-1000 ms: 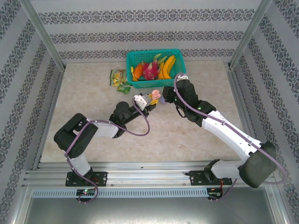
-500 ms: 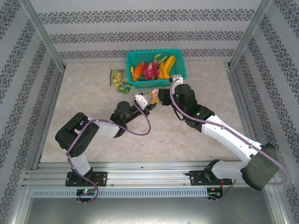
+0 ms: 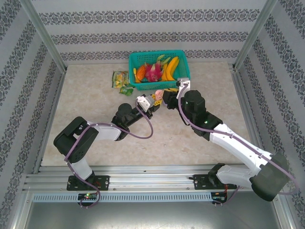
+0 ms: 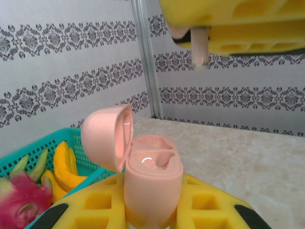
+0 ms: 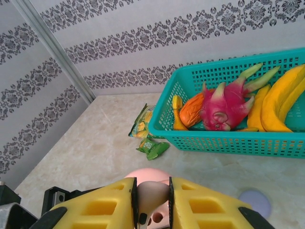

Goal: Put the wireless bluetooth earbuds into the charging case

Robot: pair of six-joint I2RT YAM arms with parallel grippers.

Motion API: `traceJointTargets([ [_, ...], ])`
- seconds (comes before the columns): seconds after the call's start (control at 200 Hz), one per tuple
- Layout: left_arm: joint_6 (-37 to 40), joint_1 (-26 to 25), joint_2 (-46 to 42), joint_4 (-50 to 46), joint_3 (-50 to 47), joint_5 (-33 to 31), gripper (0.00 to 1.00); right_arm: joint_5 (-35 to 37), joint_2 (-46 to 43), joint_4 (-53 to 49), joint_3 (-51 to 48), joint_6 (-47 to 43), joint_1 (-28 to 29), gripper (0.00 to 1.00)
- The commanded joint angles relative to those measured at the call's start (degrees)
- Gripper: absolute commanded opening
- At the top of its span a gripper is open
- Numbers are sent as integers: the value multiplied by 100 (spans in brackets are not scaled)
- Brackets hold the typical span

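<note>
Right tool (image 5: 152, 202), pinching a bud (image 5: 151, 191), has swung round from 3 o'clock above the open case (image 4: 152, 181); left tool (image 4: 152, 212) clamps it. Insertion looks next!

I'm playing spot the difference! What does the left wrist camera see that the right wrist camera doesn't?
Left wrist's extra: the left gripper clamping the open pink charging case. Right wrist's extra: green snack packets and a lilac disc on the table. Both: the teal basket, dragon fruit, bananas, the case, and the pink earbud pinched in the right gripper.
</note>
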Motion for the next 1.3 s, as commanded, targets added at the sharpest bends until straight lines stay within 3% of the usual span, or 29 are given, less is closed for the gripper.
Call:
traceJointTargets([
  [0.0,-46,-97,-221,167,31,102,0,-126,-108,363,-170,-113,43,25],
  [1.294,8,-185,-437,13,115,180,0,-311,155,747,-417,257,-172,24],
])
